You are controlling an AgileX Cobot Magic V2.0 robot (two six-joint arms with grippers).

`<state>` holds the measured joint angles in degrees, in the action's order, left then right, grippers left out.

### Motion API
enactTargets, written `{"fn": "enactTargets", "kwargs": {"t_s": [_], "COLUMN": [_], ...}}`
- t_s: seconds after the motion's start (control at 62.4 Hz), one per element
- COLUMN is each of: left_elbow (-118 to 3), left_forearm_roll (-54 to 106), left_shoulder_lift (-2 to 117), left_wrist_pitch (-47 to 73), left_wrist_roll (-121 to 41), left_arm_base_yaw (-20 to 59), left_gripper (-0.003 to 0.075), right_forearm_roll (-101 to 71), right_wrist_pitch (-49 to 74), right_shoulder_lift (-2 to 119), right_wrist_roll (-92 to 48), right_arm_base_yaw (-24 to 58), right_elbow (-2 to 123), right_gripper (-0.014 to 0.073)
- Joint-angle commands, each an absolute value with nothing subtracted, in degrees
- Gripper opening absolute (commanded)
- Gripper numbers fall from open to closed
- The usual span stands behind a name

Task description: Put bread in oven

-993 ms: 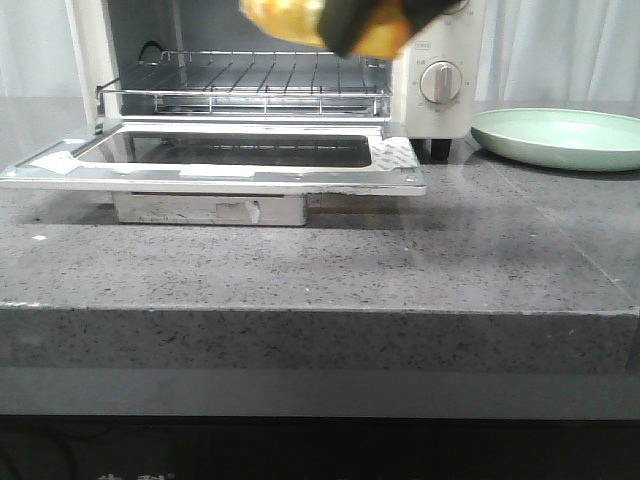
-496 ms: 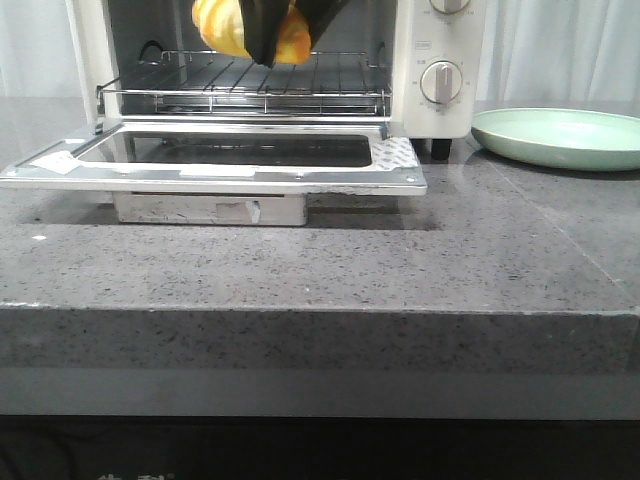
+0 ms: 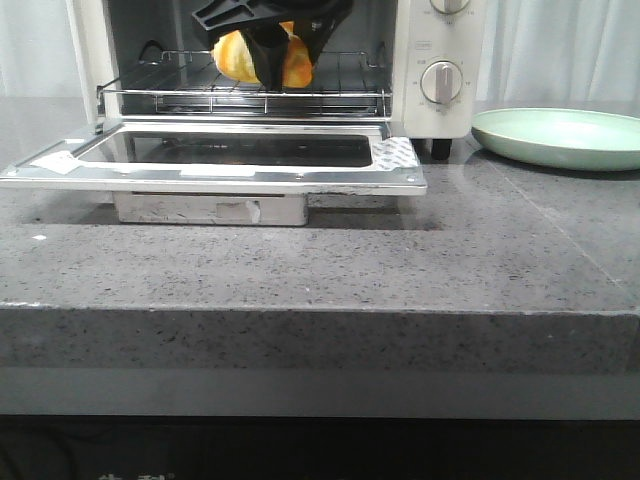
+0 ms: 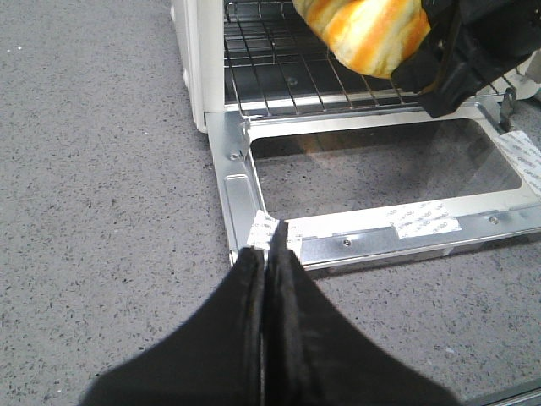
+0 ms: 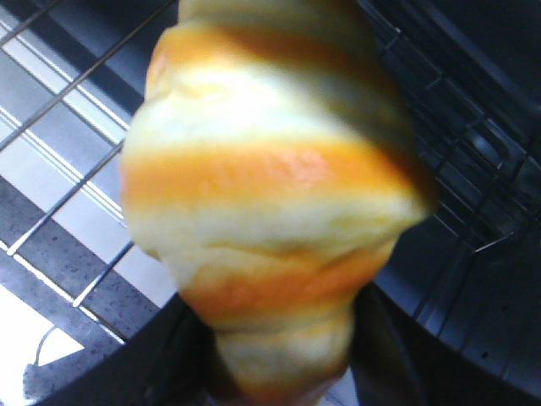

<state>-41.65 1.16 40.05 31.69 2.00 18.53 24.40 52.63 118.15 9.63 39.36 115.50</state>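
Right gripper [image 3: 272, 50] clamped on the bread [image 3: 240, 55], inside the mouth of the oven [image 3: 440, 60], just above the wire rack [image 3: 340, 90]. Bread jutting out past the black fingers [image 3: 268, 62]. Left gripper [image 4: 267, 262] pressed closed, empty, hovering near the corner of the dropped door [image 3: 400, 180].

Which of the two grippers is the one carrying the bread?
The right gripper: its jaws are shut on the bread just over the oven rack. The left gripper is shut, empty, at the door's corner.
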Motion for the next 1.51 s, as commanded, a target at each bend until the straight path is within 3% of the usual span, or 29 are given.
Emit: {"fn": "enactTargets", "kwargs": {"t_s": [0.0,0.112,0.24,0.609,0.881,1.089,1.281,1.489], "left_elbow": [-43.3,-43.3,-43.3,-43.3,-43.3,-43.3,-43.3,-43.3], "left_forearm_roll": [1.4,1.4,1.4,1.3,1.3,1.3,1.3,1.3], "left_shoulder_lift": [39.9,39.9,39.9,39.9,39.9,39.9,39.9,39.9], "left_wrist_pitch": [27.5,27.5,27.5,27.5,27.5,27.5,27.5,27.5], "left_wrist_roll": [2.0,2.0,2.0,2.0,2.0,2.0,2.0,2.0], "left_arm_base_yaw": [18.5,18.5,18.5,18.5,18.5,18.5,18.5,18.5], "left_gripper": [-0.0018,-0.0018,-0.0018,-0.0018,-0.0018,-0.0018,-0.0018,-0.0018], "right_forearm_roll": [27.1,25.3,22.8,19.1,18.3,13.4,10.0,8.1], "right_wrist_pitch": [50.3,50.5,50.9,54.8,45.4,39.7,37.3,37.2], "right_shoulder_lift": [114.6,114.5,114.2,107.7,90.6,75.4,63.2,49.2], "right_wrist_roll": [9.7,9.7,9.7,11.2,12.8,12.8,12.7,12.7], "right_arm_base_yaw": [39.3,39.3,39.3,39.3,36.9,26.7,18.6,17.8], "right_elbow": [117.7,117.7,117.7,113.1,89.4,70.9,59.0,49.7], "right_gripper": [0.0311,0.0516,0.0610,0.0613,0.0613,0.0613,0.0613,0.0613]}}
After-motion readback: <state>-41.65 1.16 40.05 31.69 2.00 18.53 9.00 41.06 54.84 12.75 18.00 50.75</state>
